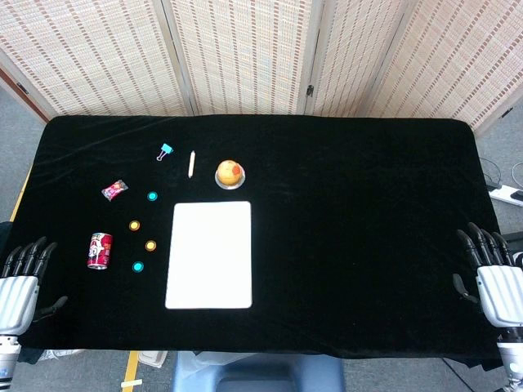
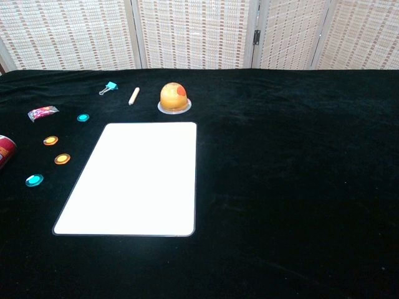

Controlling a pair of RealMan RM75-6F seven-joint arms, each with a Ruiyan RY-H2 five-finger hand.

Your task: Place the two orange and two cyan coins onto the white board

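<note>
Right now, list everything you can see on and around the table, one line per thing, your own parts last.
white board: one, white, lying flat left of the table's middle, nothing on it
orange coins: two, orange, left of the board
cyan coins: two, cyan, one above and one below the orange pair
can: one, red, lying left of the coins
wrapped sweet: one, pink and red, above the can
binder clip: one, cyan, far left area
stick: one, pale, right of the clip
ball on a dish: one, orange-yellow, just beyond the board
table: one, black cloth
left hand: one, open, left edge
right hand: one, open, right edge
</note>
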